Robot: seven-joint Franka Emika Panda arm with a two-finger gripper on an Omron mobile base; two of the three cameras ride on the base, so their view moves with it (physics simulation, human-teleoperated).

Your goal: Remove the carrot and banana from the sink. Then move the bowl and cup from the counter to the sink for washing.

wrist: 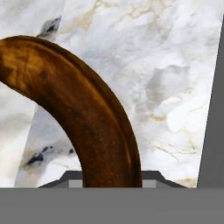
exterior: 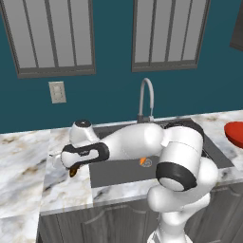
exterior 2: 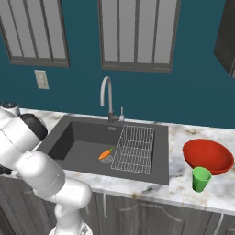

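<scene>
Hand view shows our gripper (exterior: 72, 170) clenched on the banana (wrist: 83, 113) over the counter (exterior: 66, 192); we see the carrot (exterior 2: 105, 153) lying in the sink (exterior 2: 82, 133).

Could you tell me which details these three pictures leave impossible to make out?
- Tool tips: left base view, hidden under the hand, so banana contact with the counter is unclear.
- Banana's lower end: hand view, cut off at the bottom.
- Bowl: left base view, cut by the right edge.
- Carrot: left base view, mostly behind the arm.
</scene>
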